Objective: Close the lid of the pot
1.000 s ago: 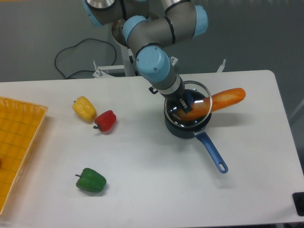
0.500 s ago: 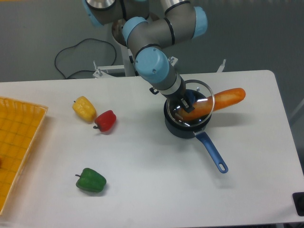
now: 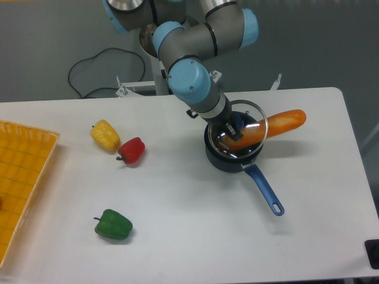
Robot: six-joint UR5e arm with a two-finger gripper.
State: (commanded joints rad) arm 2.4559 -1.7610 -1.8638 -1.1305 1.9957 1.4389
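The black pot (image 3: 226,162) with a long blue handle (image 3: 265,189) sits right of the table's centre. A long orange vegetable (image 3: 278,123) lies across it, one end inside, the other sticking out past the right rim. The glass lid (image 3: 253,131) rests tilted over the pot and the vegetable. My gripper (image 3: 232,128) reaches down from the upper left and is shut on the lid's dark blue knob, which its fingers mostly hide.
A yellow pepper (image 3: 105,135) and a red pepper (image 3: 132,150) lie left of the pot, a green pepper (image 3: 113,225) nearer the front. A yellow basket (image 3: 23,177) stands at the left edge. A black cable (image 3: 89,71) runs behind the table.
The gripper and lid shifted slightly to the upper right a second ago; since half a second ago nothing visibly moved.
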